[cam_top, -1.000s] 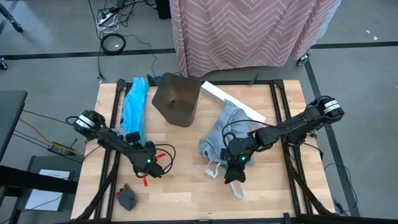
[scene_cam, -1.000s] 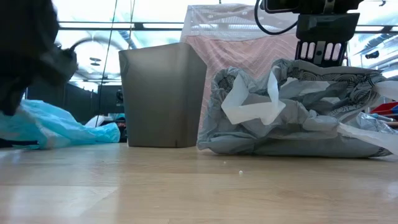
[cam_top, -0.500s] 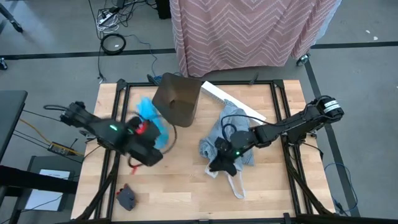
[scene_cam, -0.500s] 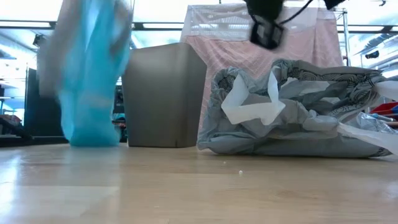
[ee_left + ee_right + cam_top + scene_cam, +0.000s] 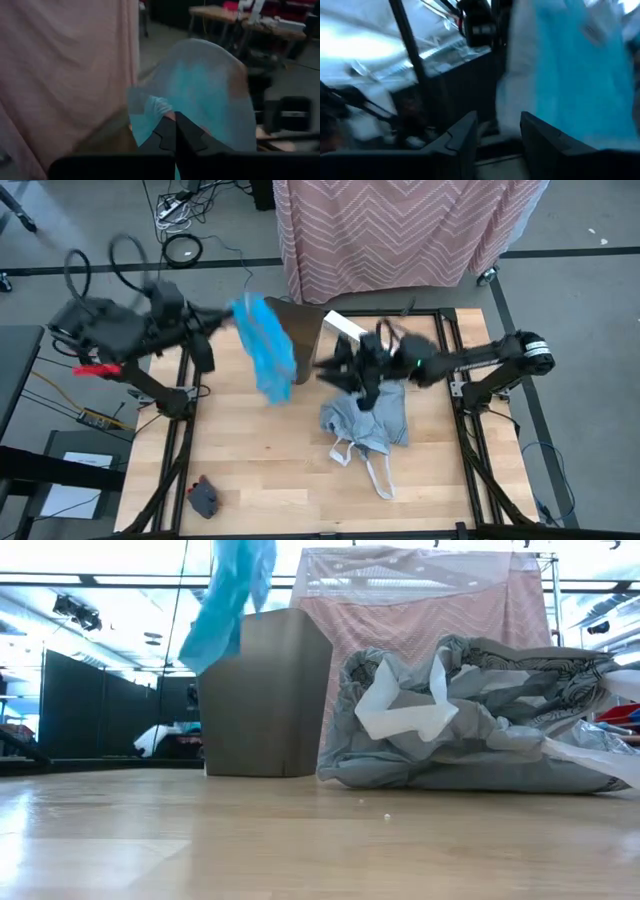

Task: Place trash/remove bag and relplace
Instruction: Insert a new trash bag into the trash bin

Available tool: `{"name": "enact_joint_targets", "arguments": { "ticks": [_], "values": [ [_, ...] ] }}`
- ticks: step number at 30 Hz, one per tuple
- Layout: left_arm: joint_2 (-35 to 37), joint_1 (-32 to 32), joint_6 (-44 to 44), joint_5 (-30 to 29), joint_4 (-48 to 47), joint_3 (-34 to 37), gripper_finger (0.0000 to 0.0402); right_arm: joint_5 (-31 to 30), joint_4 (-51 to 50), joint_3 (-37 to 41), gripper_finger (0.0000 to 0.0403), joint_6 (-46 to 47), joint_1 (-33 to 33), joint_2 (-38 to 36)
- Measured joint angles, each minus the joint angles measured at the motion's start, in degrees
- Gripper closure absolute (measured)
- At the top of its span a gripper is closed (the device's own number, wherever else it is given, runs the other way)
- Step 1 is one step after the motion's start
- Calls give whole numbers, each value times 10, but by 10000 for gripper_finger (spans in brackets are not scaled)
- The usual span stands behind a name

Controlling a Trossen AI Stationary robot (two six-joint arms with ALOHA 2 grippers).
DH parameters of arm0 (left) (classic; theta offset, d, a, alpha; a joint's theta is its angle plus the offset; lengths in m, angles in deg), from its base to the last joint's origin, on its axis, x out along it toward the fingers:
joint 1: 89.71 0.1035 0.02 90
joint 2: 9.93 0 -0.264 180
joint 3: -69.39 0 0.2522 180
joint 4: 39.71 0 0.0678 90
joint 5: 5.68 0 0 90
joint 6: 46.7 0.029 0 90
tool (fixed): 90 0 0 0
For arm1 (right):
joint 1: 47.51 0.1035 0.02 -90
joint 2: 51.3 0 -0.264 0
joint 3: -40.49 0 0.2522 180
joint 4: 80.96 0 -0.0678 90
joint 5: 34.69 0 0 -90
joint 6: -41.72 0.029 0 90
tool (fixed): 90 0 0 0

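Observation:
My left gripper [image 5: 232,313] is raised over the table's far left and shut on the turquoise-blue bag [image 5: 266,348]. The bag hangs by the left rim of the grey-brown bin [image 5: 305,345] and also shows in the low view [image 5: 225,600]. The bin [image 5: 265,700] stands upright on the table. My right gripper [image 5: 332,370] is open and empty, raised beside the bin's right side; its wrist view [image 5: 495,135] shows the blue bag [image 5: 585,75] ahead of it. The crinkly light grey bag [image 5: 368,418] lies on the table, right of the bin [image 5: 470,720]. My left gripper pinches the turquoise bag's upper end [image 5: 165,112] between its two shut fingers. The bag hangs slack below the fingers, lifted clear of the table, its lower tip [image 5: 200,660] well below the bin's top edge.
A long white box [image 5: 345,328] lies at the far side, right of the bin and behind the grey bag. A small dark object [image 5: 203,498] lies near the front left corner. A pink patterned cloth [image 5: 400,230] hangs beyond the far edge.
My left gripper has risen from the front left of the table and swung up toward the far edge and the bin, carrying the turquoise bag, which lay on the left side and now hangs clear. My right gripper has risen from the grey bag's near end toward the bin.

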Motion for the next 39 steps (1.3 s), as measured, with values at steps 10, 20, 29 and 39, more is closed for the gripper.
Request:
{"name": "enact_joint_targets", "arguments": {
  "ticks": [10, 20, 29, 39],
  "values": [
    [-7, 84, 183, 9, 78, -15, 401, -70, -539, -462, 249, -327, -65, 67],
    [-39, 138, 271, 67, 138, -15, 402, 4, -626, -617, 192, -317, -107, 182],
    [-47, 149, 271, 87, 140, -15, 401, -44, -594, -618, 224, -291, -124, 232],
    [-52, 149, 289, 114, 165, -15, 400, -147, -556, -618, 392, -359, -123, 232]
  ]
}}
